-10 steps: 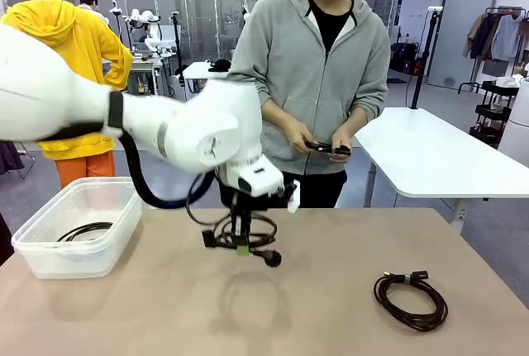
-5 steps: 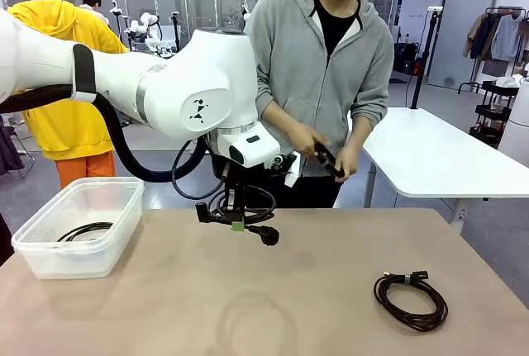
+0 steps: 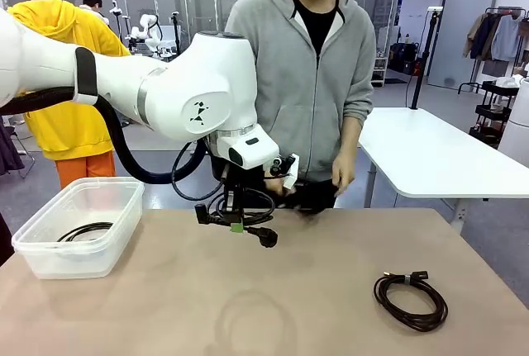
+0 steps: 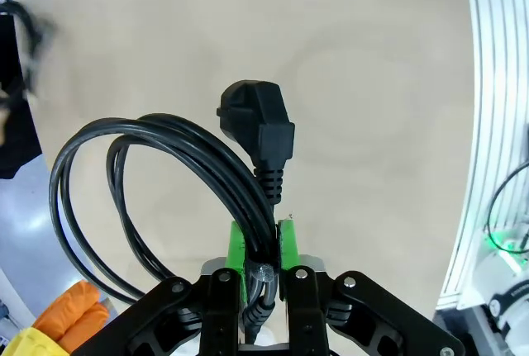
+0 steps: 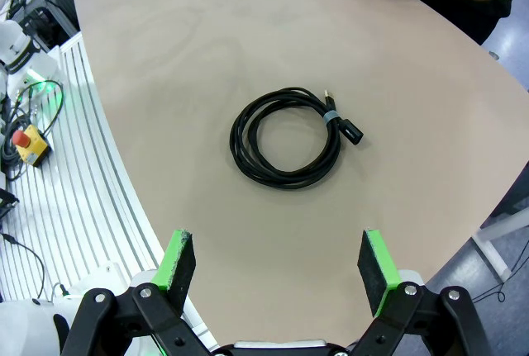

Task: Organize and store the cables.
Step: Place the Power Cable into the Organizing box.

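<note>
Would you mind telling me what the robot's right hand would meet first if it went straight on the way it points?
Probably the coiled black cable on the tan table, which lies ahead of the right hand; depth is unclear, so it might touch bare tabletop just short of it.

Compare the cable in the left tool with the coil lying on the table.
The held cable hangs clamped in the shut left tool; the table coil lies flat on the table, untouched. The held cable ends in a chunky power plug; the table coil's connector is slim. Both are black, wound in round loops.
</note>
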Tool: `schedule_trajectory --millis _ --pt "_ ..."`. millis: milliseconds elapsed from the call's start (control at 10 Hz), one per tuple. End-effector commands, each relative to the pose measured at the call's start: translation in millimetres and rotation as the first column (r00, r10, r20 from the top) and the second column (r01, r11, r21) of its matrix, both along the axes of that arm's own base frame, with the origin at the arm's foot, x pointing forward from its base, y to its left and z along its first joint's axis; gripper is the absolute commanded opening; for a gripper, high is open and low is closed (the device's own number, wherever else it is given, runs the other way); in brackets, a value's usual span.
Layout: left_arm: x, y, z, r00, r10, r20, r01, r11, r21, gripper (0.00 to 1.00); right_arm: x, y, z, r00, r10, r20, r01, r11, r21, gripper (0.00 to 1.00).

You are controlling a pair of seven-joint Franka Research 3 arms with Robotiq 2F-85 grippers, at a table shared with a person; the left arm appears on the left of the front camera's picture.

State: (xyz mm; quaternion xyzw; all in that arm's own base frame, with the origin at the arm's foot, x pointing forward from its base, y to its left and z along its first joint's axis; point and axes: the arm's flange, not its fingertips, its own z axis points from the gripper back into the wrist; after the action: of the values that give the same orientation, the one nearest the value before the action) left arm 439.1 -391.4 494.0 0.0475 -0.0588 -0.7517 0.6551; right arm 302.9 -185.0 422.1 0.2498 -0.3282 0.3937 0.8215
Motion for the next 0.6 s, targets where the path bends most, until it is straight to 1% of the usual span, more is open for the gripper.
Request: schedule_trajectory --millis 0,100,200,300,400,500 --pt "1.9 43.0 24.1 0.998 -0.045 0.04 0.044 0.999 0.02 0.19 -0.9 -0.2 -0.4 1.0 0.008 0.022 -0.008 1.0 0.01 1.0" --pt "3.7 70.0 35.7 0.996 -0.068 0.066 0.065 0.997 0.038 0.19 -0.9 -0.2 -0.4 1.0 0.008 0.022 -0.008 1.0 0.01 1.0" --pt "12.8 103.7 46.6 0.994 -0.103 0.042 0.101 0.993 0.057 0.19 -0.9 -0.2 -0.4 1.0 0.008 0.022 -0.008 1.0 0.01 1.0" --pt "27.3 141.9 58.0 0.991 -0.116 0.063 0.115 0.993 0.023 0.19 -0.9 -0.2 -0.4 1.0 0.008 0.022 -0.008 1.0 0.01 1.0" --pt "41.7 192.3 64.7 0.984 -0.146 0.097 0.144 0.989 0.028 0.19 -0.9 -0.2 -0.4 1.0 0.008 0.022 -0.008 1.0 0.01 1.0" --pt "52.3 239.3 63.9 0.971 -0.146 0.19 0.133 0.988 0.08 0.19 -0.9 -0.2 -0.4 1.0 0.008 0.022 -0.008 1.0 0.01 1.0"
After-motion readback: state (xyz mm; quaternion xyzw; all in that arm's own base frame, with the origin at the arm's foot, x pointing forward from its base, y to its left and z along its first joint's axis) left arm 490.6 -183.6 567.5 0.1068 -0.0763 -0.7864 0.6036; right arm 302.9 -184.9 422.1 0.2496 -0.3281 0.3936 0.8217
